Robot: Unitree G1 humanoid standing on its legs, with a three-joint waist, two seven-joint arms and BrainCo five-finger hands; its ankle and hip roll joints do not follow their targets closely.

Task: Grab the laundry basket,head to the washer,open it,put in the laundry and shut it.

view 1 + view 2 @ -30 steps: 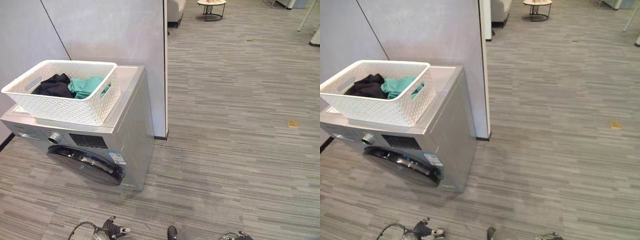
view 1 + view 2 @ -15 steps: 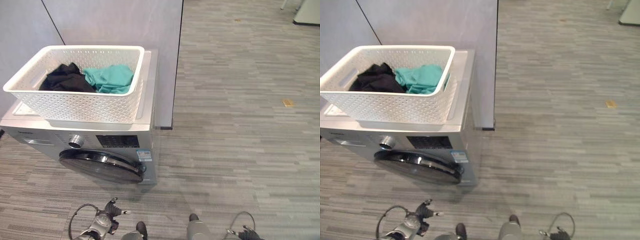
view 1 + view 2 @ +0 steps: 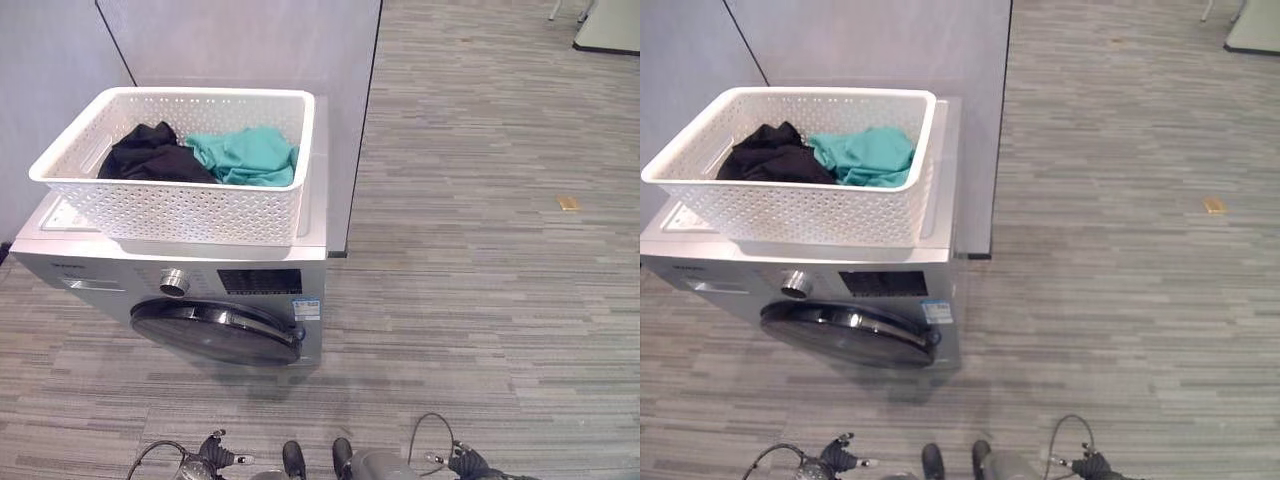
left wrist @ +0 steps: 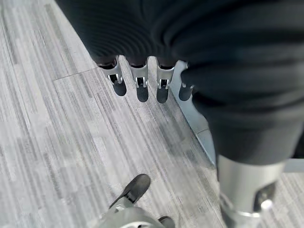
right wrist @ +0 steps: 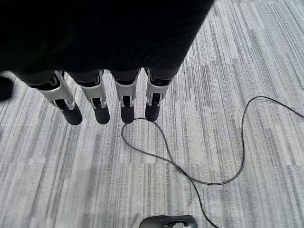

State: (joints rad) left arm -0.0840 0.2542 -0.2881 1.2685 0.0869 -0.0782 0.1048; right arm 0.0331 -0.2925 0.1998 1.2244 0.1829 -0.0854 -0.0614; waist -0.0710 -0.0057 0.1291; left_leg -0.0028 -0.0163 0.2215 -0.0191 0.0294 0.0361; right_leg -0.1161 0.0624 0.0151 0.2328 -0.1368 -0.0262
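Observation:
A white perforated laundry basket [image 3: 180, 205] stands on top of a silver washer [image 3: 90, 270]. Inside it lie a black garment [image 3: 150, 158] and a teal garment [image 3: 248, 155]. The washer's round dark door [image 3: 215, 333] is closed, with a knob [image 3: 174, 282] above it. My left hand [image 3: 214, 456] hangs low at the bottom edge, in front of the washer and apart from it. Its fingers [image 4: 141, 88] are straight over the floor, holding nothing. My right hand [image 3: 466, 462] hangs low to the right, its fingers [image 5: 126, 102] also straight and empty.
A grey partition wall [image 3: 250, 45] stands behind the washer and ends at a dark edge [image 3: 365, 130]. Striped grey floor [image 3: 480, 270] stretches to the right. A small tan piece [image 3: 568, 203] lies there; white furniture [image 3: 608, 35] shows far right.
The camera has turned, so the washer and basket now show more face-on and further right. Both hands stay low and empty.

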